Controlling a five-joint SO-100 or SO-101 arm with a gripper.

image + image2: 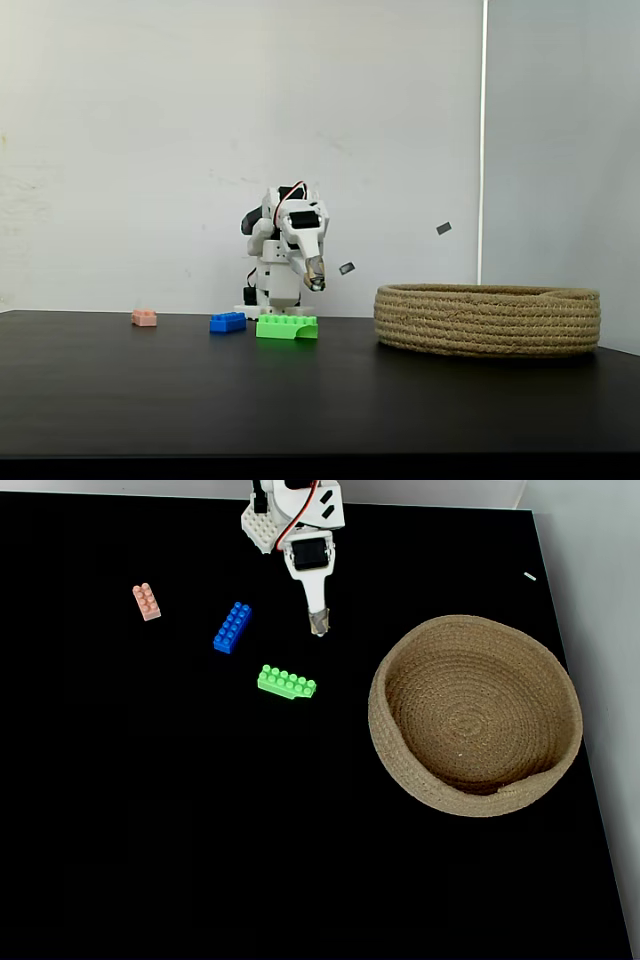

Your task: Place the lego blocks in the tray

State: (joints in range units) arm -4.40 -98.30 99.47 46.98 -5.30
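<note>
Three lego blocks lie upper left in a fixed view: one pink brick point(147, 601), one blue brick point(232, 627), one green brick point(287, 682). One rope tray point(400, 770) sits right. The gripper point(319, 624) appears clenched, grasping nothing. No writing is readable.

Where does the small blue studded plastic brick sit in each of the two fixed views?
Fixed view from table level: the small blue studded plastic brick sits left of centre on the black table, just left of the bright green arched brick.
Fixed view from above: the blue brick lies upper left, up and left of the green brick.
Shared landmark: the round coiled tan rope basket, at right in both.
</note>
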